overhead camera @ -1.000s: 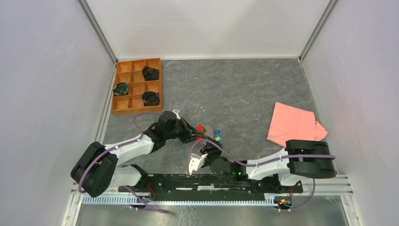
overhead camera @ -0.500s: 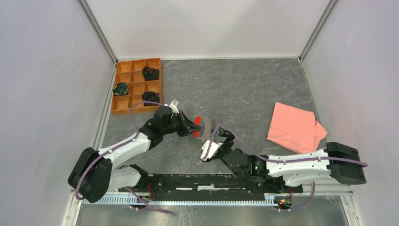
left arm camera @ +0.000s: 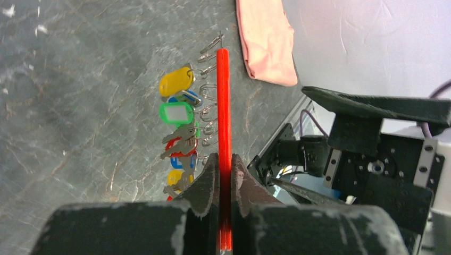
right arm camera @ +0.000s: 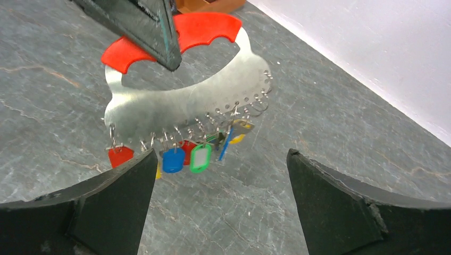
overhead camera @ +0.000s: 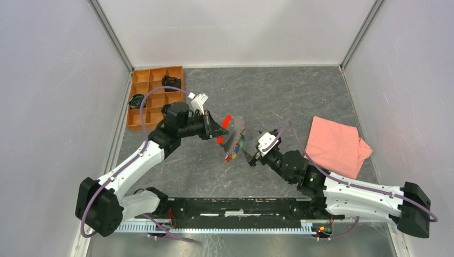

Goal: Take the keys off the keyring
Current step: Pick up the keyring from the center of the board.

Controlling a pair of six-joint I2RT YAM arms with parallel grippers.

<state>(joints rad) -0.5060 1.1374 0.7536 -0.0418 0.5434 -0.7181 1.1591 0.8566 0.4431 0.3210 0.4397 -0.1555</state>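
Observation:
The keyring (overhead camera: 235, 131) is a curved metal plate with a red handle (overhead camera: 226, 120), and it hangs tilted above the table. My left gripper (overhead camera: 217, 128) is shut on that red handle (left arm camera: 223, 106). Several keys (overhead camera: 233, 152) with red, blue, green and yellow heads dangle from small rings along the plate's lower edge (right arm camera: 175, 106). The blue key (right arm camera: 173, 159) and the green one (right arm camera: 200, 158) hang just beyond my right gripper (right arm camera: 220, 152). This gripper (overhead camera: 251, 155) is open, level with the keys, just right of them, with nothing between its fingers.
A wooden compartment tray (overhead camera: 156, 97) with dark coiled items stands at the back left. A pink cloth (overhead camera: 334, 145) lies at the right. The arms' base rail (overhead camera: 241, 206) runs along the near edge.
My left arm has lifted the keyring off the table, and the keys now hang below it. My right arm has risen too, and its jaws have opened wide.

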